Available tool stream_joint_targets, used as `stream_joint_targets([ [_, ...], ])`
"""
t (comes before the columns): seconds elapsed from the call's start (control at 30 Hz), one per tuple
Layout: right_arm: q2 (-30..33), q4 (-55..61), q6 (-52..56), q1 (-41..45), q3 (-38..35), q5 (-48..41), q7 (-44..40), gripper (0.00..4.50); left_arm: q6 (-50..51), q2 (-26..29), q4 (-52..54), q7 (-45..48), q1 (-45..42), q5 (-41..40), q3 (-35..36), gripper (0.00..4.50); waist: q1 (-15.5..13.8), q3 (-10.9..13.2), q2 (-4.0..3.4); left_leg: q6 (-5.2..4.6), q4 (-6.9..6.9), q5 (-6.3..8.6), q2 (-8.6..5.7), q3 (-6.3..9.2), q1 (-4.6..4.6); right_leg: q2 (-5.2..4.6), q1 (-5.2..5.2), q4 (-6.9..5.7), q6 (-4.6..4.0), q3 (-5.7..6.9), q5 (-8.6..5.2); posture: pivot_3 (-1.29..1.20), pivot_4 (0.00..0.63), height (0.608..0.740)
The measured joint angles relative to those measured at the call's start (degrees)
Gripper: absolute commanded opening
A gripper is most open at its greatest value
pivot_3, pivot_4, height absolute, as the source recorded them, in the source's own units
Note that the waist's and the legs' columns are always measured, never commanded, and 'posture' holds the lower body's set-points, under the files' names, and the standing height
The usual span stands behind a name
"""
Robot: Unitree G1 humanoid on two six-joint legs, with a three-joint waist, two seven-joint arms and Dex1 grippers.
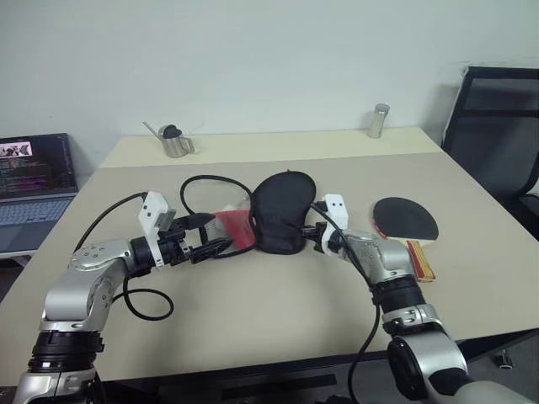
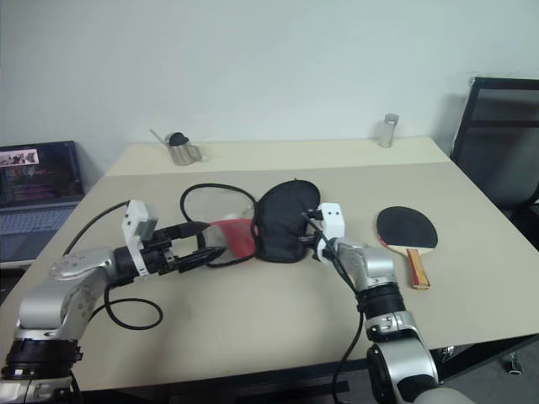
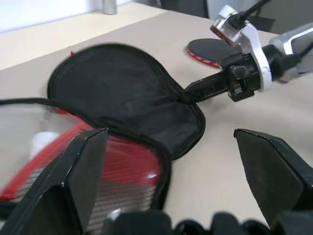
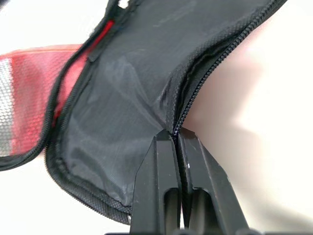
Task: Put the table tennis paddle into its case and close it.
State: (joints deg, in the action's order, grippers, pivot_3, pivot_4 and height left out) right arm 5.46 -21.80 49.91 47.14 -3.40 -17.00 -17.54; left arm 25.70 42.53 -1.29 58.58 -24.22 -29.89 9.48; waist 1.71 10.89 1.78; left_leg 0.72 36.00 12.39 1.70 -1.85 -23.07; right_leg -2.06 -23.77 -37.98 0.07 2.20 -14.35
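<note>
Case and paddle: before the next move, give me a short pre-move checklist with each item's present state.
1. Right end effector pinching the case edge at the zipper: ok.
2. Left end effector open, by the case's red end: ok.
3. Case opened wide enough for the paddle: cannot tell.
4. Table tennis paddle inside the case: not ok, it lies flat on the table beside the right arm.
5. Black cable clear of the case: ok.

In the centre of the frame the case and both grippers crowd the table. At right the paddle blocks the way. You find open table along the lower part. At upper left stands a metal pot, at upper right a metal cup.
</note>
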Motion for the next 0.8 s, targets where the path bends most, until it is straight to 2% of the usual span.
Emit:
stream_joint_targets([
  [0.27,5.8,7.6,6.2,-3.2,-1.3,-1.3,-1.3,0.03,-1.4,-1.3,-2.6,2.1,-3.4,1.4,-2.7,4.50,0.0,0.0,0.01,0.00,0.00,0.00,0.00,-0.01,-0.01,0.03,-0.01,0.01,0.01,0.00,-0.01,0.00,0.150,0.740],
  [0.6,7.1,16.2,13.1,-6.9,-5.0,-3.6,0.6,0.03,-2.7,-2.7,-5.5,3.4,-6.0,2.5,-4.3,4.50,0.0,0.0,0.03,0.00,0.01,0.00,-0.01,-0.01,-0.05,0.05,-0.04,0.02,0.02,-0.01,-0.01,0.00,0.150,0.740],
  [0.8,9.1,17.1,14.1,-8.2,-5.6,-4.1,0.6,0.03,-2.8,-3.5,-6.1,3.8,-6.4,3.1,-4.8,4.50,0.0,0.0,0.03,0.00,0.00,0.00,-0.02,-0.01,-0.07,0.05,-0.07,0.02,0.02,0.00,-0.01,0.00,0.150,0.740],
])
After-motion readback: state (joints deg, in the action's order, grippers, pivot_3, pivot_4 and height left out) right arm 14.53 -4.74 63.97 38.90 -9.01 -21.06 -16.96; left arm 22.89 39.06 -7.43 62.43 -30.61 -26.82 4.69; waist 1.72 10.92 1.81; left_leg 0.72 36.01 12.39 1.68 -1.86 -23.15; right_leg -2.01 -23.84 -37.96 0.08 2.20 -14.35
